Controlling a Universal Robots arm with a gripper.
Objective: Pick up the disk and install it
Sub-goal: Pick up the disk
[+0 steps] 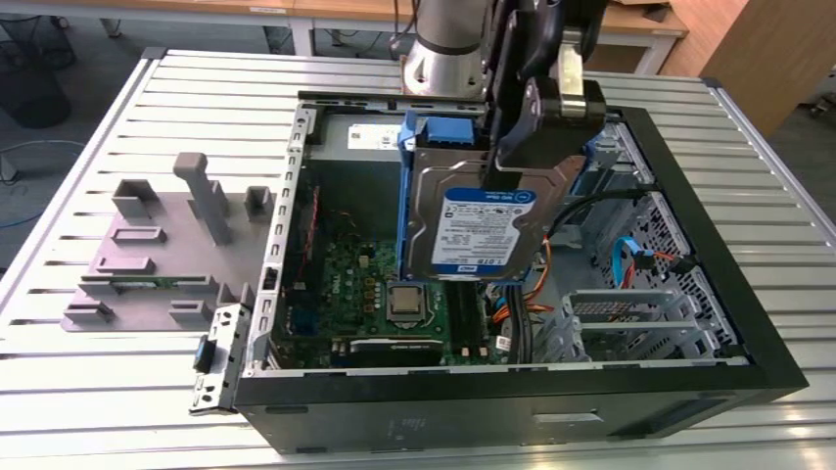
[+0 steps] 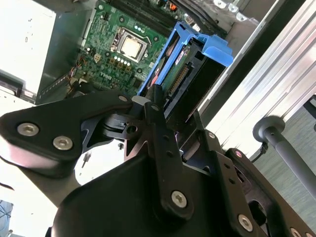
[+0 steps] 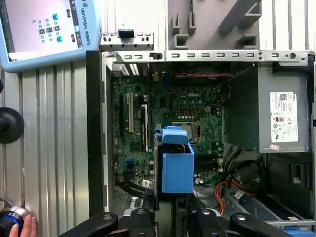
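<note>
The disk (image 1: 473, 223) is a silver-grey hard drive with a white and blue label, sitting in a blue plastic carrier frame (image 1: 444, 137). It hangs tilted above the open computer case (image 1: 523, 387), over the motherboard (image 1: 352, 284). My gripper (image 1: 520, 176) is shut on the disk's upper end, with its dark body covering that end. In the second wrist view the disk (image 2: 180, 69) sticks out beyond the gripper (image 2: 174, 112), connector side visible. The first wrist view shows the disk's blue carrier (image 3: 177, 165) end-on above the gripper (image 3: 173, 210).
A grey power-supply box (image 3: 284, 113) sits at one end of the case. A metal drive cage (image 1: 627, 313) and orange and blue cables (image 1: 625, 257) lie at the exterior view's right. A grey fixture (image 1: 170, 245) stands outside the case. A teach pendant (image 3: 44, 29) and a hand (image 3: 22, 229) are nearby.
</note>
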